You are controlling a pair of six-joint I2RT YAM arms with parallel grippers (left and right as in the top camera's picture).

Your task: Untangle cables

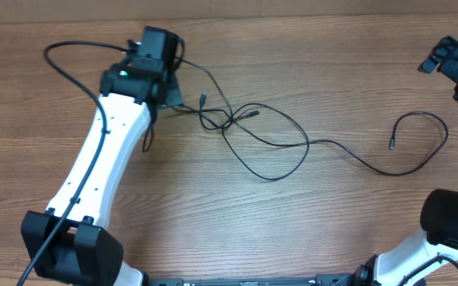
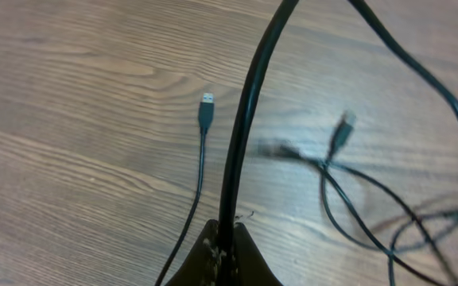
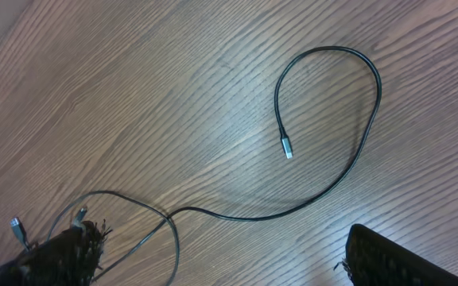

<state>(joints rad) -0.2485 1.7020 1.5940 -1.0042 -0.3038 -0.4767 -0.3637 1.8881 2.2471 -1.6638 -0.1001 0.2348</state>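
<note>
L gripper (image 2: 225, 242), upper left of overhead, is pinched shut on one of the cables (image 1: 227, 121). The rest lie knotted mid-frame on the table (image 1: 213, 222), w/ one tail looping far right. R gripper (image 3: 221, 262), upper right, has its jaws wide and holds nothing.

Thin black cables (image 1: 227, 121) lie flat, looped and crossed near the middle; one trails right and curls back in a hook, plug (image 1: 390, 144) at its tip.
</note>
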